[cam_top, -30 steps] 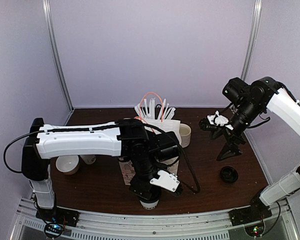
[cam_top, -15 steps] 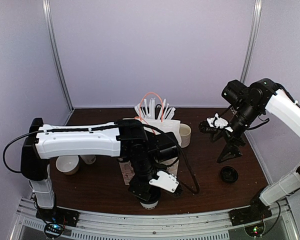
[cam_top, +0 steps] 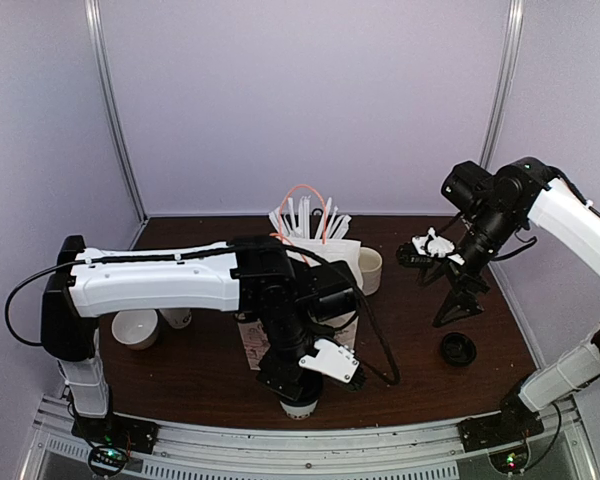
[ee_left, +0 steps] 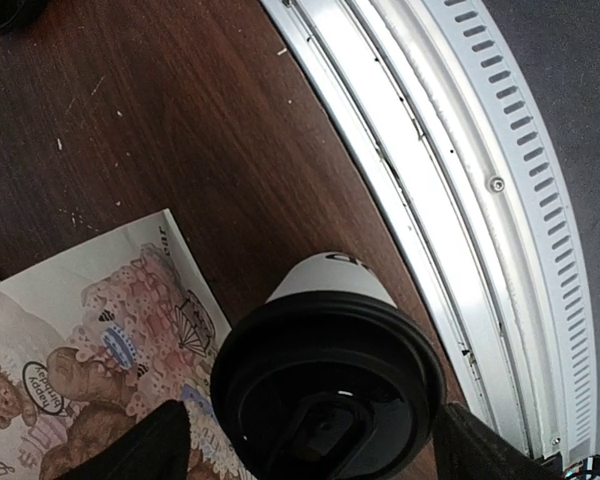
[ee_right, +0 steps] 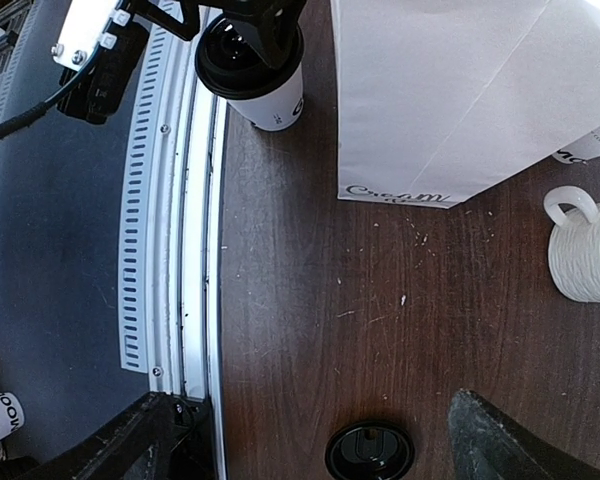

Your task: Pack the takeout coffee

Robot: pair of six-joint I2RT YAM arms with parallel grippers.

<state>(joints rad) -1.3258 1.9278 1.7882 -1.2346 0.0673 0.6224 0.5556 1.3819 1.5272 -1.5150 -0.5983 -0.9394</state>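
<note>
Jaws of the left gripper [ee_left: 310,445] stand spread wide on either side of the lidded cup [ee_left: 330,365], upright near the table [ee_left: 180,120] edge beside a teddy-print paper [ee_left: 90,340]; whether they touch its lid is unclear. The right gripper [ee_right: 325,430] hangs wide open, empty, above a loose black lid [ee_right: 370,452].

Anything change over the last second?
Barely. The right gripper drifted slightly down, open and empty. The left gripper stayed open astride the lidded cup, nothing grabbed or released. Loose lid, paper bag, mug unmoved.
</note>
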